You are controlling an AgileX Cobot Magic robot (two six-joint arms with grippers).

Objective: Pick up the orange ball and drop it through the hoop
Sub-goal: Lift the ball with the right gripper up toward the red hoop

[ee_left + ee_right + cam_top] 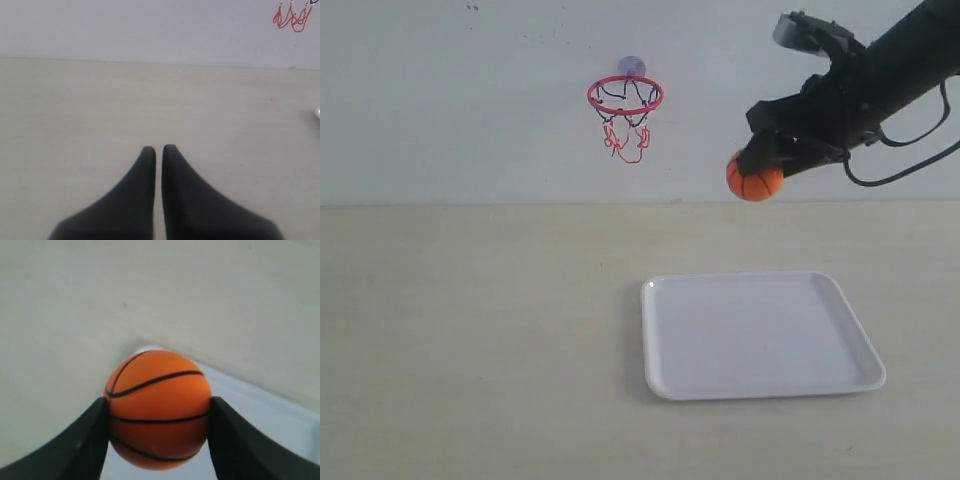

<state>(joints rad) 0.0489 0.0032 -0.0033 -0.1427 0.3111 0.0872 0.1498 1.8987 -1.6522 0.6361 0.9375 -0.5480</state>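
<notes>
The orange ball point(755, 181) with black seams hangs in the air at the right, above the tray, held between the fingers of my right gripper point(760, 170). In the right wrist view the ball point(158, 409) fills the space between both black fingers of the right gripper point(158, 412). The hoop point(625, 95), red ring with black-and-red net, sticks to the back wall by a suction cup, left of the ball and higher. My left gripper point(158, 150) is shut and empty over the bare table; the net's tip point(292, 19) shows far off.
A white rectangular tray point(760, 385) lies on the beige table below the held ball. Its corner point(260, 405) shows under the ball in the right wrist view. The pale wall stands behind the table.
</notes>
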